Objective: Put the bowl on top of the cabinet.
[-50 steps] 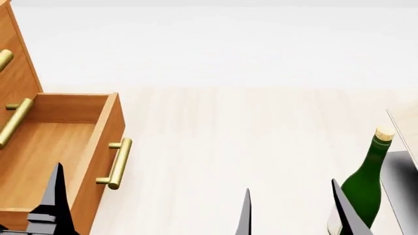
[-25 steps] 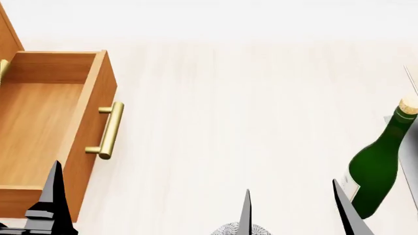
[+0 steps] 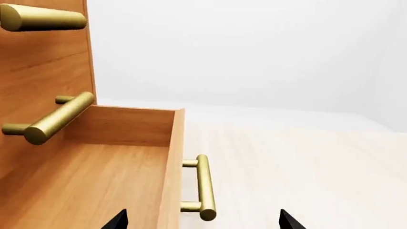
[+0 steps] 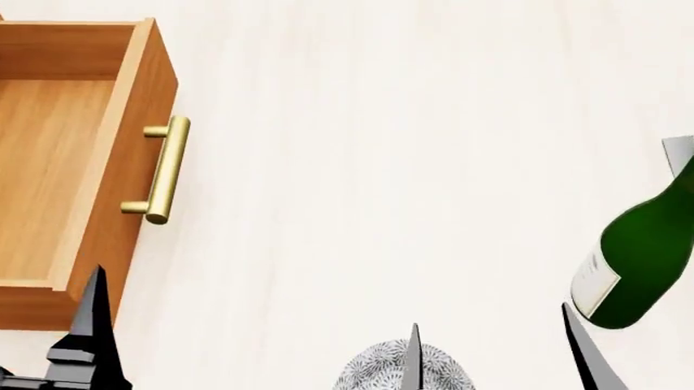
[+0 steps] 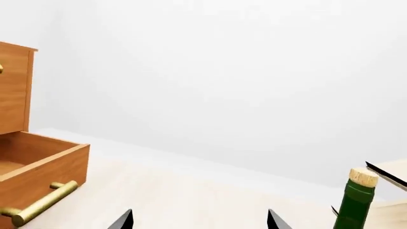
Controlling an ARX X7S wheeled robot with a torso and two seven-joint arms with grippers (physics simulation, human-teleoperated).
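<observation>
Below, at the head view's lower edge, the bowl (image 4: 396,375) sits on the pale tabletop (image 4: 358,162), only its patterned rim showing, partly behind a tip of the right gripper (image 4: 493,361). Right gripper spread wide, holding nothing. Left gripper (image 3: 200,220) also spread, empty, beside the open drawer (image 4: 65,154) of the cabinet (image 3: 45,57). Bowl well apart from the drawer. Green wine bottle (image 4: 639,260) stands to the right, corked (image 5: 363,176)
</observation>
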